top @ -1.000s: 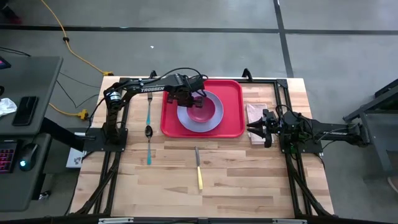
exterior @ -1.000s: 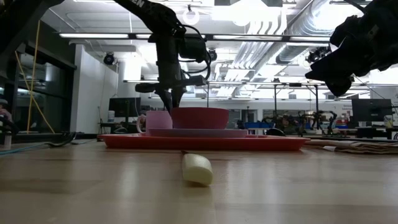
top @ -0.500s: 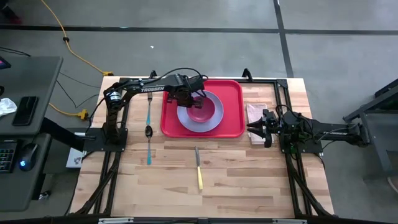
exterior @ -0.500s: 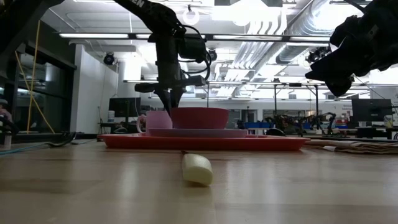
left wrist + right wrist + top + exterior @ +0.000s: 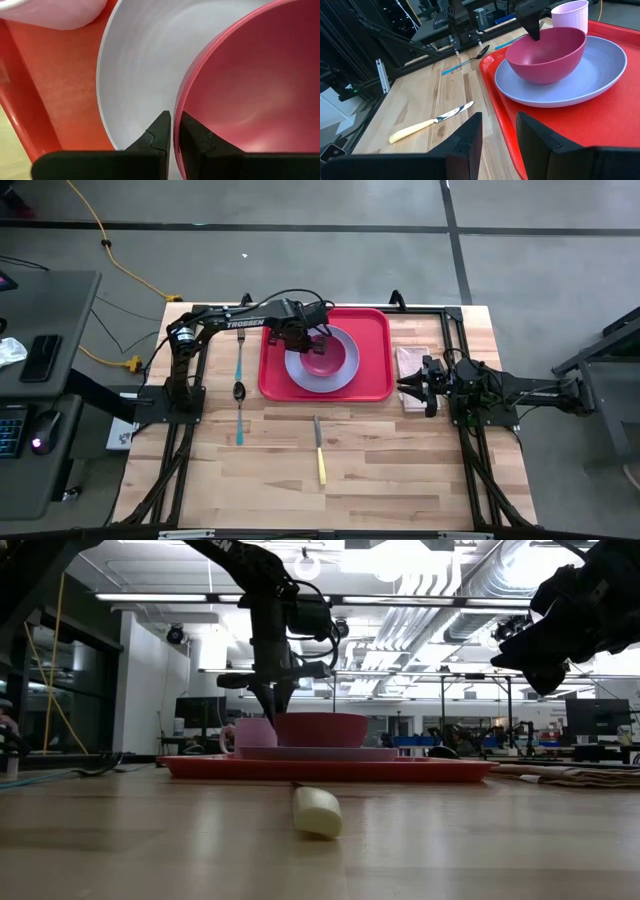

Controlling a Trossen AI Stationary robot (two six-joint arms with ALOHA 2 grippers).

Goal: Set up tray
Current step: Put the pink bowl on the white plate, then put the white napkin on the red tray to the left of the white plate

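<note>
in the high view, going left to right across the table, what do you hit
fork and spoon → tray holding the plate and bowl, left claw at the bowl's rim → napkin → right claw

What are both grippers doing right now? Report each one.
Left gripper: part open at the rim of the red bowl, which sits on the lavender plate.
Right gripper: open, holding nothing, waiting beside the tray.
</note>
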